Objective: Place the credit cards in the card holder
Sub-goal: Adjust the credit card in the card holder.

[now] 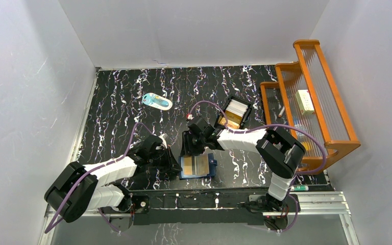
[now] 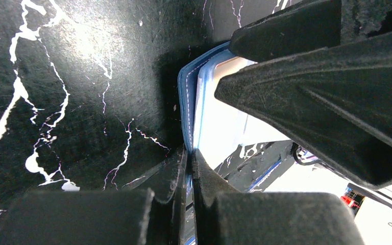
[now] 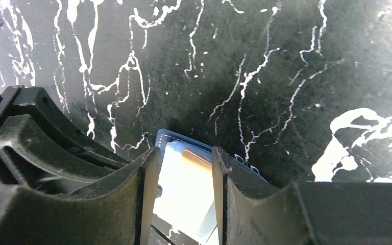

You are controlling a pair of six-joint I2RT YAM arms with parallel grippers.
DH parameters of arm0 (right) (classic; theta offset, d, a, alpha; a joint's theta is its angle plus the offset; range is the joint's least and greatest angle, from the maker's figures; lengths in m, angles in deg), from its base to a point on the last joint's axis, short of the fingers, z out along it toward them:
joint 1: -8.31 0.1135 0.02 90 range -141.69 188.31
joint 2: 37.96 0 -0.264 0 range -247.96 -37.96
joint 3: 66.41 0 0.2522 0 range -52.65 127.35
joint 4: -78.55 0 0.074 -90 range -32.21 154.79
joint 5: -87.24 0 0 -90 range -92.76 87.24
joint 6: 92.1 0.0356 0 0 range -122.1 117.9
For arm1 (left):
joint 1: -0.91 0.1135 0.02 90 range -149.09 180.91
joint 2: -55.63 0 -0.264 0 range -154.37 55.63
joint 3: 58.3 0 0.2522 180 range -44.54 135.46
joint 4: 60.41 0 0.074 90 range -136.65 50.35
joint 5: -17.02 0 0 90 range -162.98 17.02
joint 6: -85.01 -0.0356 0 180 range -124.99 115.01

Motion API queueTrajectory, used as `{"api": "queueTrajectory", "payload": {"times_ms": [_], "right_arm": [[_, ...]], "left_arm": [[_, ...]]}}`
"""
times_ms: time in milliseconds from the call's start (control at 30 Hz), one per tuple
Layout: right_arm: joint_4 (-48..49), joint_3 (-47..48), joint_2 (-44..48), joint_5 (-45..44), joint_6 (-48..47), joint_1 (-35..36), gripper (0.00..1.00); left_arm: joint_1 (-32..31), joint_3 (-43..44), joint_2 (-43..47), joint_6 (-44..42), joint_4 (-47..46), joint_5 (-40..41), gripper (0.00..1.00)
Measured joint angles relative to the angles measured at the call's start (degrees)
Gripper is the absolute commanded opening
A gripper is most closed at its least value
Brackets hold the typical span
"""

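Navy card holder (image 2: 186, 107): left gripper (image 2: 189, 161) is clamping its edge, steadying it open; right gripper (image 3: 184, 158) is straddling a tan credit card (image 3: 196, 154), jaws apart, grip unclear.

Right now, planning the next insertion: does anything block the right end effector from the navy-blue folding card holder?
Nothing visible does. The right end effector hangs open directly over the navy-blue folding card holder, while the left end effector pinches its edge from the side.
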Motion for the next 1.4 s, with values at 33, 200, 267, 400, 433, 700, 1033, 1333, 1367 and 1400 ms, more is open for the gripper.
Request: {"api": "queueTrajectory", "payload": {"times_ms": [33, 200, 267, 400, 433, 700, 1033, 1333, 1367, 1400], "right_arm": [[0.3, 0.0, 0.0, 0.4, -0.1, 0.0, 0.48], [1.6, 0.0, 0.0, 2.1, -0.2, 0.0, 0.50], [1.6, 0.0, 0.1, 2.4, 0.0, 0.0, 0.53], [-0.7, 0.0, 2.1, 0.4, 1.2, 0.0, 0.56], [-1.4, -0.2, 3.1, -0.3, 1.7, 0.0, 0.57], [-2.5, -6.5, 11.1, -3.5, 5.7, 0.0, 0.60], [-3.4, -10.4, 11.2, -4.3, 9.7, 0.1, 0.60], [-0.7, -10.4, 10.2, -3.5, 10.4, 1.4, 0.58], [-0.5, -10.3, 10.1, -3.4, 10.4, 1.5, 0.58], [-0.2, -10.3, 10.1, -3.1, 10.4, 1.5, 0.58]], "left_arm": [[0.0, 0.0, 0.0, 0.0, 0.0, 0.0, 0.00], [0.0, 0.0, 0.0, 0.0, 0.0, 0.0, 0.00], [0.0, 0.0, 0.0, 0.0, 0.0, 0.0, 0.00], [0.0, 0.0, 0.0, 0.0, 0.0, 0.0, 0.00], [0.0, 0.0, 0.0, 0.0, 0.0, 0.0, 0.00], [0.0, 0.0, 0.0, 0.0, 0.0, 0.0, 0.00], [0.0, 0.0, 0.0, 0.1, -0.1, 0.0, 0.00], [0.0, 0.0, 0.0, 0.0, -0.2, 0.0, 0.00], [0.0, 0.0, 0.0, 0.0, -0.2, 0.0, 0.00], [0.0, 0.0, 0.0, 0.1, -0.2, 0.0, 0.00]]}}
